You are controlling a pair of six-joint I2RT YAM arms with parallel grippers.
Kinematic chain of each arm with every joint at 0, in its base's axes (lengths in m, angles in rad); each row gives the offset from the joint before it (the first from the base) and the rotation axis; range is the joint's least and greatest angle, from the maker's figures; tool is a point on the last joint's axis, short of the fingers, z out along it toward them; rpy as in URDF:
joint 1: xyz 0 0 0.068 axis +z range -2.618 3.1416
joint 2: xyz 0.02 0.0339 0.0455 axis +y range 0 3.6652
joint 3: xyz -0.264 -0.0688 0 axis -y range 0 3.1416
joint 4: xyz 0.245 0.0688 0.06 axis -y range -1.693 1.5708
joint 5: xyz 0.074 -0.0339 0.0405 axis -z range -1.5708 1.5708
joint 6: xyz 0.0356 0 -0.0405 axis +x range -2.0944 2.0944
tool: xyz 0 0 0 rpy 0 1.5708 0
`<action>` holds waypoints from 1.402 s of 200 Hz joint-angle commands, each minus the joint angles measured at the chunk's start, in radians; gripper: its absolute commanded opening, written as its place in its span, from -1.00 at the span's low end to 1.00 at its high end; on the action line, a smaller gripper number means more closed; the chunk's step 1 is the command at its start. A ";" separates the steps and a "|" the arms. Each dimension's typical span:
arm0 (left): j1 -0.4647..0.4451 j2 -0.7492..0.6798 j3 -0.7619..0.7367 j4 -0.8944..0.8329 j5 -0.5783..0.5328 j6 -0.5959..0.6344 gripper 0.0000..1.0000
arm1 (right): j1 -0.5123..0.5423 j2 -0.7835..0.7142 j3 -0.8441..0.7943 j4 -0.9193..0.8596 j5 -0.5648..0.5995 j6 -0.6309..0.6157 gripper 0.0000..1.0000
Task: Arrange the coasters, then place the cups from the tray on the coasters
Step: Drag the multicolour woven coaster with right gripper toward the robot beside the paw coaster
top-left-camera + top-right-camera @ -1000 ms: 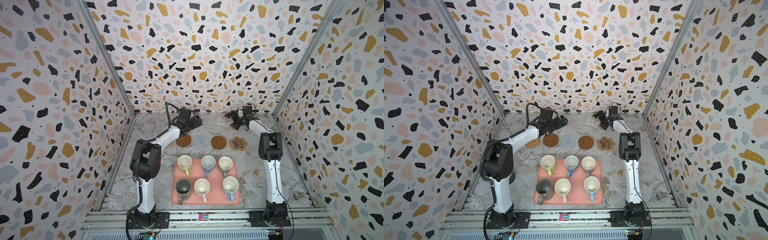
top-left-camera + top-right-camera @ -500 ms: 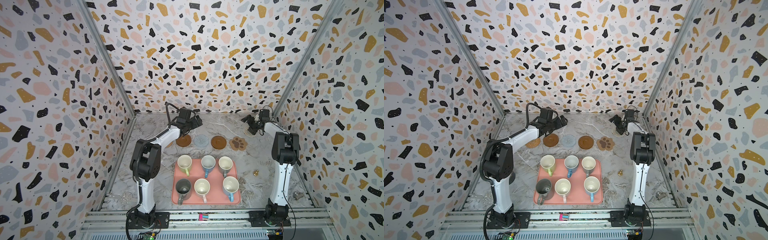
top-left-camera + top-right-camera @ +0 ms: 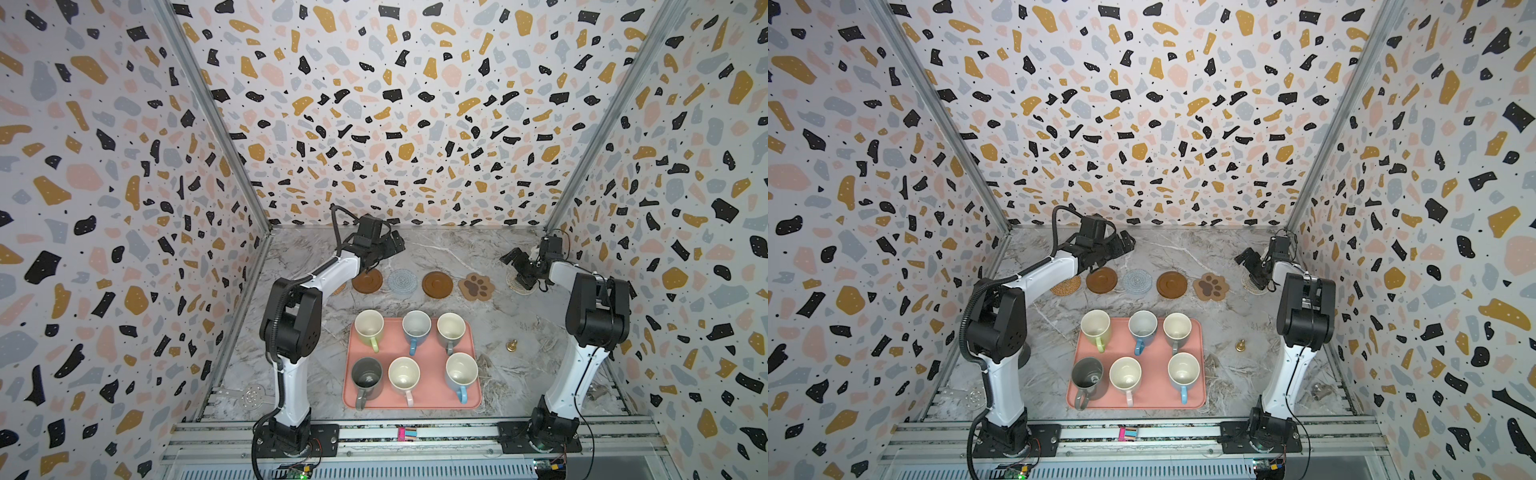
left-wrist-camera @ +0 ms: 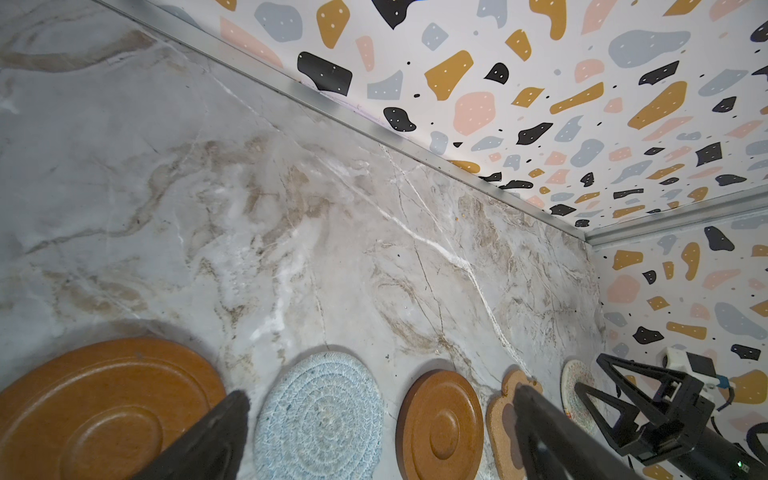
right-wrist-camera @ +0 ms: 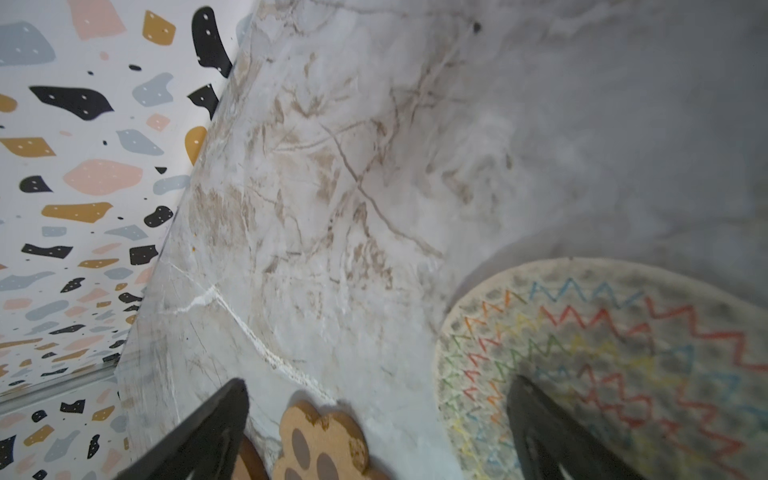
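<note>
Right gripper [image 3: 515,269] is spread wide and pressing on the cream woven coaster [image 5: 602,353], sliding it along the table at the right end of the row, just beside the paw-shaped coaster [image 3: 476,286]. Left gripper [image 3: 395,247] is gaping too, holding nothing, above the row's left part near a brown wooden disc [image 3: 367,280]. All six coasters [image 3: 402,281] are lying in one line across the far tabletop [image 3: 519,324], so I'm reading the cups as next. The six mugs [image 3: 404,374] are standing on the salmon-pink tray [image 3: 430,359], nearer the arm bases than both grippers, between the arms. The light green mug [image 3: 368,326] is sitting on the left arm's side.
</note>
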 commanded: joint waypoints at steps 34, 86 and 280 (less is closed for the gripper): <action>0.002 -0.016 -0.002 0.031 0.010 0.011 1.00 | 0.041 -0.038 -0.117 -0.125 -0.016 0.006 0.98; 0.001 -0.020 -0.011 0.031 0.016 0.011 0.99 | 0.070 -0.010 -0.100 -0.104 -0.056 0.031 0.98; 0.002 -0.001 0.015 0.016 0.021 0.013 0.99 | 0.037 -0.016 -0.055 -0.162 0.041 -0.002 0.98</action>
